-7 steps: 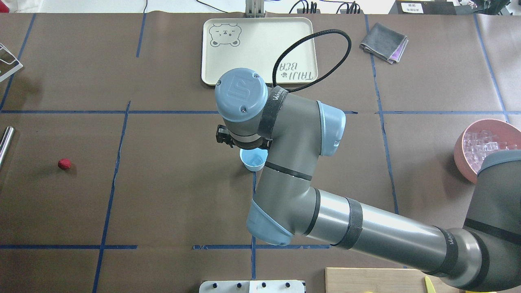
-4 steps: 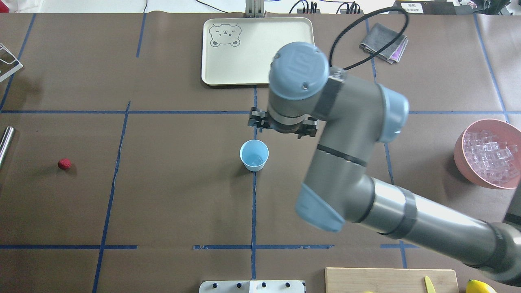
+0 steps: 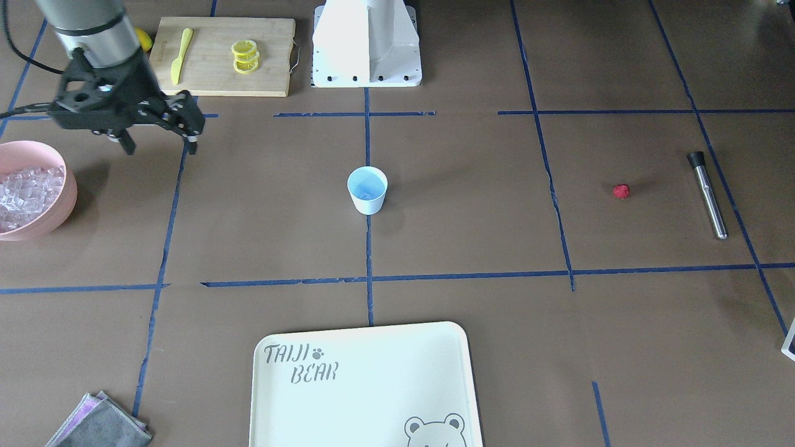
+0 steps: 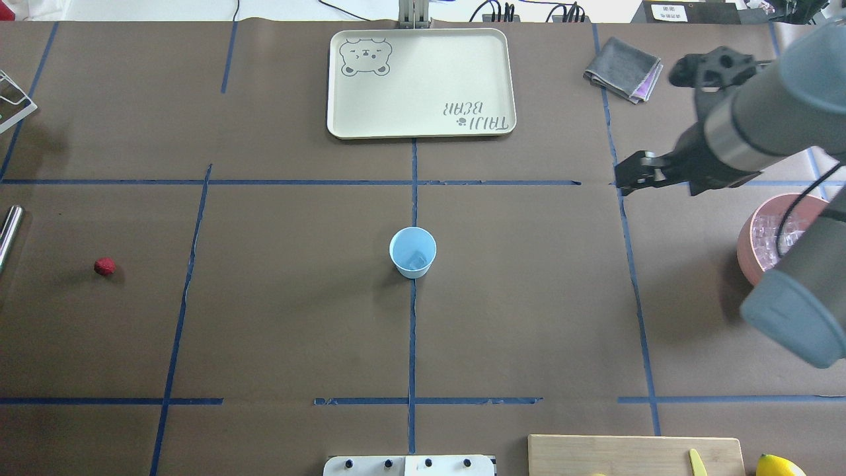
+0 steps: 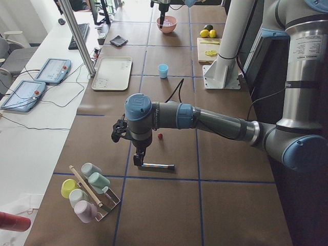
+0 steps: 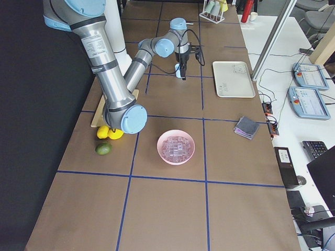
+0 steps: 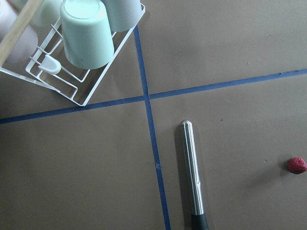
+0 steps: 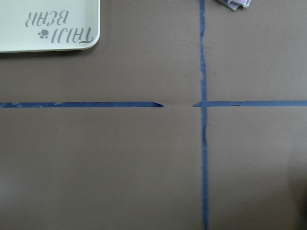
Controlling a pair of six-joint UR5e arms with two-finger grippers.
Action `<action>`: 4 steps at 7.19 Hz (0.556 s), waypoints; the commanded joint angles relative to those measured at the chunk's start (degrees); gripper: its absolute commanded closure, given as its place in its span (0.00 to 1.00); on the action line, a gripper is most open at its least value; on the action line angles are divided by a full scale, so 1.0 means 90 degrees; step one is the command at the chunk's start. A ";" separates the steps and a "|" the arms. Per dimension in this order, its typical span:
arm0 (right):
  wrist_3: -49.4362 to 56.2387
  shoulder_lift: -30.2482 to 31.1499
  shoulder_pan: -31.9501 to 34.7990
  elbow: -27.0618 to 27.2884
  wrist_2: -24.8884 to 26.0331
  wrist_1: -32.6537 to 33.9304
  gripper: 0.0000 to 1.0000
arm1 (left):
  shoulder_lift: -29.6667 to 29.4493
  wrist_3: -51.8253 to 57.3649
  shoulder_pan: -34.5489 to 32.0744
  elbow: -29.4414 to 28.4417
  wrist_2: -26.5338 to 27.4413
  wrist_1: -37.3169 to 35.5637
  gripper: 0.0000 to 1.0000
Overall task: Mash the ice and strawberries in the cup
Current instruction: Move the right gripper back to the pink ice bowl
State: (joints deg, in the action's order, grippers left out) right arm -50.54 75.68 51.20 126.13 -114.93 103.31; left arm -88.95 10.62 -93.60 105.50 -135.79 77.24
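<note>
The light-blue cup [image 3: 367,191] [image 4: 412,252] stands upright at the table's middle, with what looks like one clear ice cube inside. More ice [image 3: 25,189] [image 6: 176,147] fills the pink bowl [image 3: 64,205]. The red strawberry [image 3: 621,190] [image 4: 104,266] [image 7: 297,165] lies alone on the mat. My right gripper [image 3: 159,146] hangs open and empty beside the bowl, well away from the cup. My left gripper [image 5: 138,160] hovers over the metal muddler [image 7: 193,172] near the strawberry; I cannot tell whether it is open or shut.
A cream tray [image 4: 420,79] lies beyond the cup. A cutting board [image 3: 227,56] holds lemon slices and a yellow knife. A folded grey cloth [image 4: 622,68] lies far right. A wire rack of cups [image 7: 81,52] stands near the muddler.
My right arm has swung from above the cup to the right, ending beside the pink bowl. The cup and strawberry have not moved.
</note>
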 commanded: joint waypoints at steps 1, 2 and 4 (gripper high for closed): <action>0.1975 0.1350 0.1095 0.0185 -0.0471 -0.0284 0.01 | 0.0010 -0.0037 0.0009 0.0055 -0.0010 -0.0008 0.00; 0.2272 0.1840 0.1282 0.0001 -0.0559 -0.0896 0.01 | 0.0010 -0.0037 0.0000 0.0055 -0.0010 -0.0008 0.00; 0.2412 0.2604 0.1449 -0.0642 -0.0764 -0.2516 0.01 | 0.0020 -0.0037 0.0009 0.0055 0.0000 -0.0008 0.00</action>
State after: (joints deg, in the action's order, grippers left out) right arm -30.25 94.72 63.02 123.91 -120.54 89.49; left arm -88.83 10.29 -93.58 105.98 -135.86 77.17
